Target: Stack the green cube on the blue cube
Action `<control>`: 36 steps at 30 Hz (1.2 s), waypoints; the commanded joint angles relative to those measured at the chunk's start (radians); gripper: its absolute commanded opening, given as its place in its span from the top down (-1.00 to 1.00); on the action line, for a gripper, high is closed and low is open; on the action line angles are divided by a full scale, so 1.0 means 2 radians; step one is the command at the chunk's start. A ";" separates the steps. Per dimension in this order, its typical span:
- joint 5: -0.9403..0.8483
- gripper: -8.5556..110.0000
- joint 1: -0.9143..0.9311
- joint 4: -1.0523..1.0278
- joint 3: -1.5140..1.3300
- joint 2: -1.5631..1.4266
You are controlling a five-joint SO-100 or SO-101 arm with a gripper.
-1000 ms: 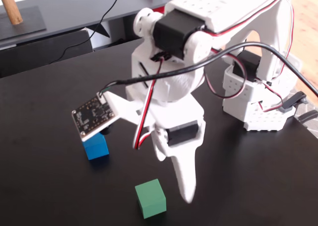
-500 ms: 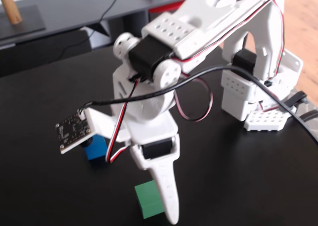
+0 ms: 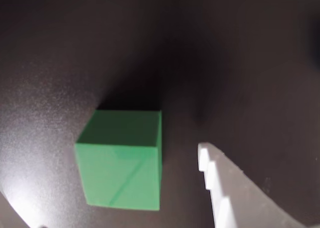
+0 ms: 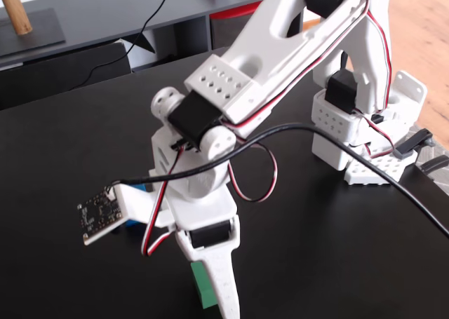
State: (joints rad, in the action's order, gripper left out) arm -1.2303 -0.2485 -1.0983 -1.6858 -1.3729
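Green cube (image 3: 122, 160) sitting on desk (image 3: 240, 62), looking light, rigid, matte; flat opposite sides suiting grasp. Gripper (image 3: 175, 188) hanging open, unclamped.

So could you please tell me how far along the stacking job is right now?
Nothing is stacked yet. The green cube sits on the black table, ungrasped, with the gripper lowered around it, jaws apart. The blue cube is mostly hidden behind the arm. Grasping, lifting and placing remain.
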 commanded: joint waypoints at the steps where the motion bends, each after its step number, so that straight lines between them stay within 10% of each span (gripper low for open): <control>1: 0.008 -0.03 0.008 0.024 0.002 -0.004; 19: 0.025 0.62 -0.005 0.009 0.015 0.007; 36: 0.029 0.70 -0.029 -0.130 0.059 -0.099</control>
State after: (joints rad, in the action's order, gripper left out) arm -1.1582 -0.3114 -1.3008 -1.6460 -1.3944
